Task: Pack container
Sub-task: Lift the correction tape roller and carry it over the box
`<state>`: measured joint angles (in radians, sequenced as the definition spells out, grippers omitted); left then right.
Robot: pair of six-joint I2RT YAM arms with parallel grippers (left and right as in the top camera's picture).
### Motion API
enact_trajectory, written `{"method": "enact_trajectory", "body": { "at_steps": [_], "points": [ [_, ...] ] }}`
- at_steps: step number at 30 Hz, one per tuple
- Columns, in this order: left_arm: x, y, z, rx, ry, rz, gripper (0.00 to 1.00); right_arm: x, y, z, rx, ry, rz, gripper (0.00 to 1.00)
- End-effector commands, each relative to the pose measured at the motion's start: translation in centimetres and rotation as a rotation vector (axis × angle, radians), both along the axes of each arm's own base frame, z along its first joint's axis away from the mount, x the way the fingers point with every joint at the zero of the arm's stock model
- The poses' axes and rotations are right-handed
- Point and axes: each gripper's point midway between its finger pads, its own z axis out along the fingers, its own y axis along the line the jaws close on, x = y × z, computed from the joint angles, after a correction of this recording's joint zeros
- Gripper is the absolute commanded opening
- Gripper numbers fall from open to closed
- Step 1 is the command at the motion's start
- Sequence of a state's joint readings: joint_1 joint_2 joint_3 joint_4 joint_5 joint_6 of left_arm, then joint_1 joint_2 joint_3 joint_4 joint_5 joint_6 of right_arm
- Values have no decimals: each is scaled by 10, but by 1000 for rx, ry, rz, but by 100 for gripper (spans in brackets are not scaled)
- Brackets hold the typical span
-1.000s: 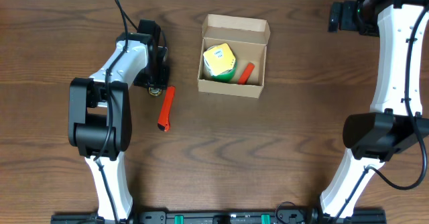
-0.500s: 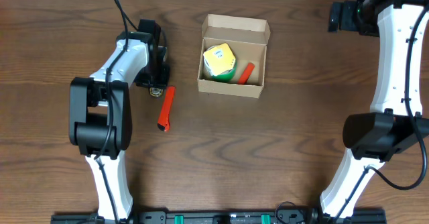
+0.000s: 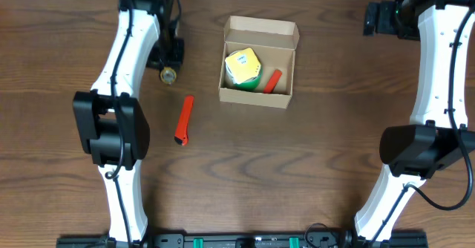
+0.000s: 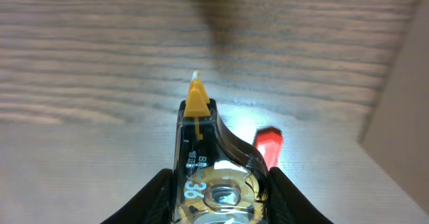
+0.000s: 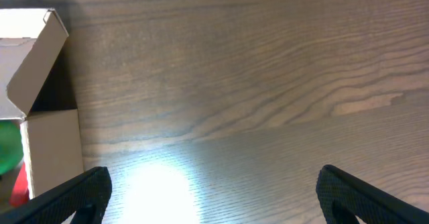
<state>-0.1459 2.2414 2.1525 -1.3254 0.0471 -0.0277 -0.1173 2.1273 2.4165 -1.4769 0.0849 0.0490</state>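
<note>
The container is an open brown cardboard box at the table's upper middle. It holds a yellow-green packet and a small red piece. My left gripper is left of the box and shut on a clear tape dispenser with a yellow tip, holding it above the wood. A red marker lies on the table below it and also shows in the left wrist view. My right gripper is open and empty, right of the box.
The box's flap lid stands open toward the table's far edge. The box wall shows at the right edge of the left wrist view. Dark wood table lies all around.
My left arm has stretched toward the table's far edge and lifted the tape dispenser away from the red marker. The right arm and the box have not moved.
</note>
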Motion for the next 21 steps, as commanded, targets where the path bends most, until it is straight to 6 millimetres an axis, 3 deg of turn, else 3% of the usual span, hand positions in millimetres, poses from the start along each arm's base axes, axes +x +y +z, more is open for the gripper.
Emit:
{"method": "enact_trajectory", "body": {
  "at_steps": [1,6,10,15,21],
  "points": [
    [5,-18,40,-35,-67,1,6,1,1,-3,4,5,-7,99],
    [-10,-67,90,-81,-130,-102,6,1,1,-3,4,5,-7,99],
    [-27,-115,116,-98,-181,-190,6,1,1,-3,4,5,-7,99],
    [-50,-174,118,-110,-203,-310,6,1,1,-3,4,5,-7,99],
    [-62,-234,111,-116,-265,-474,6,1,1,-3,4,5,-7,99]
  ]
}}
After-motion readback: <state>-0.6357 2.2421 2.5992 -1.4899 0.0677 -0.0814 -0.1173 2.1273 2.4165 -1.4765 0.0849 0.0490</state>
